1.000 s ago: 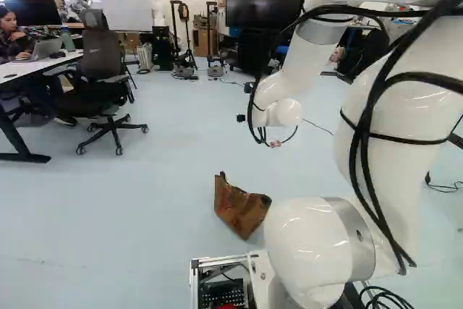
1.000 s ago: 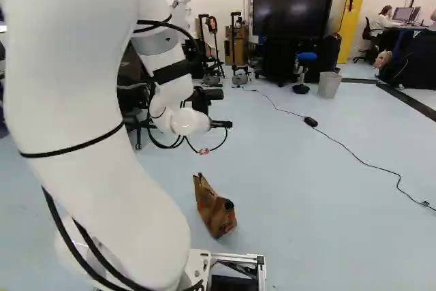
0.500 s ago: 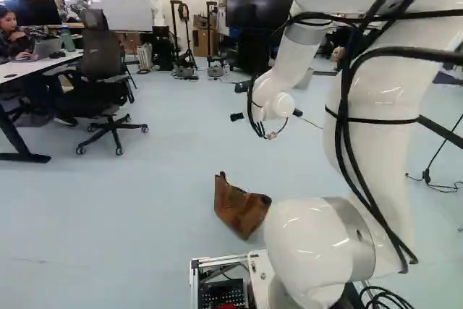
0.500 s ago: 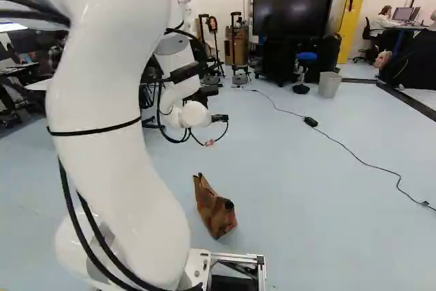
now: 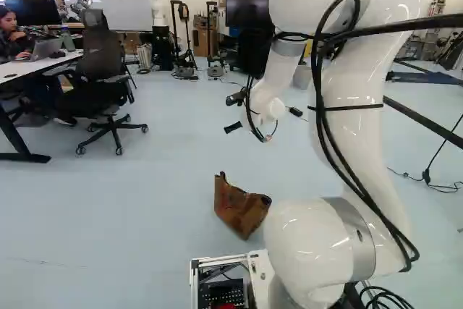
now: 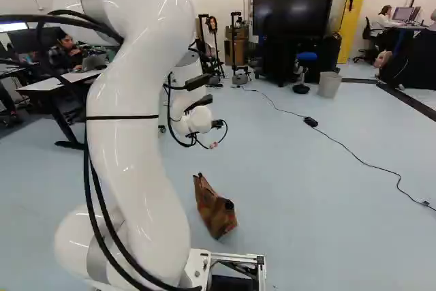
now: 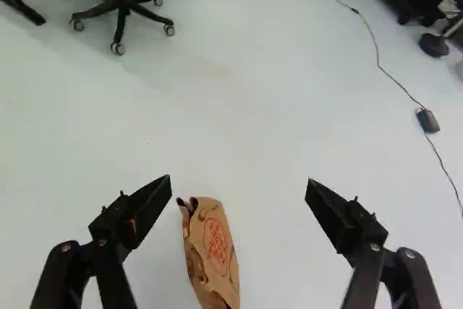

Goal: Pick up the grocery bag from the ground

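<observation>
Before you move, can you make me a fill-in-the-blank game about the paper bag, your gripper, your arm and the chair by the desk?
The paper bag on the floor is coloured ____.
My gripper has two fingers that are not shut but ____.
The big smooth parts of my arm are coloured ____.
The black chair by the desk has feet that end in small ____.

Missing words: brown; open; white; wheels.
</observation>
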You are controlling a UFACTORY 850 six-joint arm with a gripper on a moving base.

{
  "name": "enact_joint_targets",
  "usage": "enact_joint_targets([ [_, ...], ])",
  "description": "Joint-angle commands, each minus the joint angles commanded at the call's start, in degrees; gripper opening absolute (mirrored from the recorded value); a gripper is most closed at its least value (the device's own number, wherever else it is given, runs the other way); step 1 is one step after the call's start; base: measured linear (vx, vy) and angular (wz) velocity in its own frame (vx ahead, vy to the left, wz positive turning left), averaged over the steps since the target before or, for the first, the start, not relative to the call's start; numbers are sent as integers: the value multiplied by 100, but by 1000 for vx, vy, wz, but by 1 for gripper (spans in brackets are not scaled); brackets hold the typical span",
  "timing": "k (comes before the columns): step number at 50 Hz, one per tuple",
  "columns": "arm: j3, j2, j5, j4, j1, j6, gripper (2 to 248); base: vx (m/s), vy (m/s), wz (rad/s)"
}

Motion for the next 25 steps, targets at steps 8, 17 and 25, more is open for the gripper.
enact_joint_targets([
  [8,-166,-317,-57,-561,51,0,247,0,0,0],
  [17,-362,-678,-157,-1134,100,0,247,0,0,0],
  [25,-543,-999,-307,-1464,116,0,247,0,0,0],
])
